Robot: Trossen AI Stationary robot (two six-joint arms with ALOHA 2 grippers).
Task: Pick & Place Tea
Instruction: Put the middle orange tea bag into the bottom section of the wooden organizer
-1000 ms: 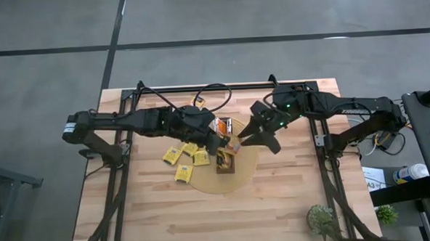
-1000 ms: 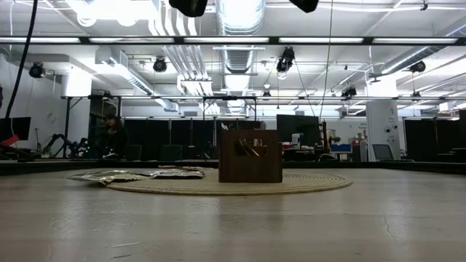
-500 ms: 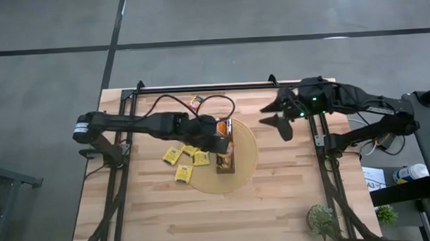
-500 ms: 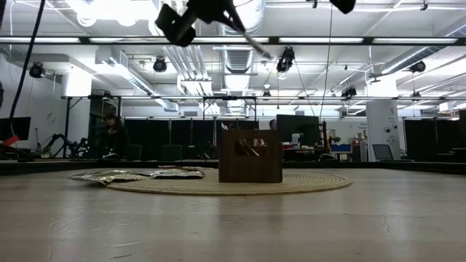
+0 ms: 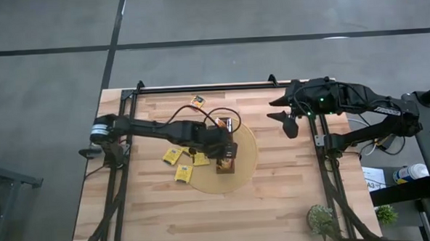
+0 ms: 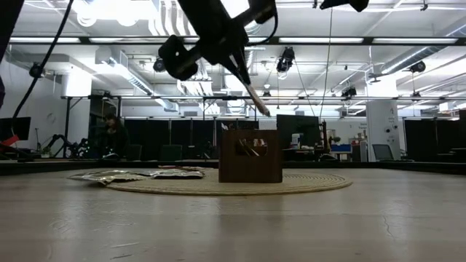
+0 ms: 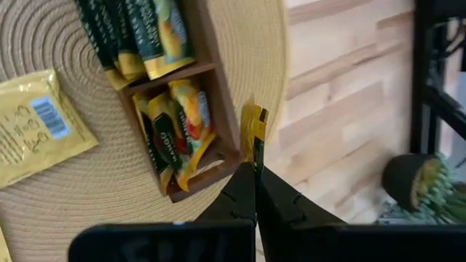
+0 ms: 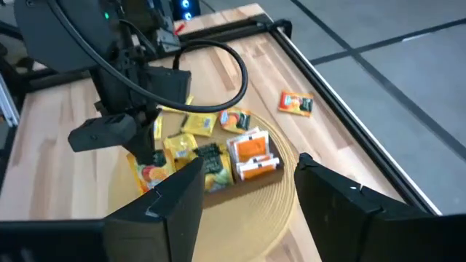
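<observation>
Pinching yellow sachet (image 7: pixel 253 124) over tray (image 7: pixel 218 109): left fingers (image 7: pixel 244 191) | right fingers (image 8: pixel 175 196): spread, aside

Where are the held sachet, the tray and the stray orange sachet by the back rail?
held sachet (image 7: pixel 252 131), left wrist view: its yellow edge above the fingertips.
tray (image 7: pixel 217 94), left wrist view: its side wall.
stray orange sachet (image 8: pixel 295 103), right wrist view: its middle.

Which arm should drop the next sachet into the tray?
Left. The left gripper is shut on a yellow sachet right above the tray. The right gripper is open, empty, off beside the mat.
</observation>
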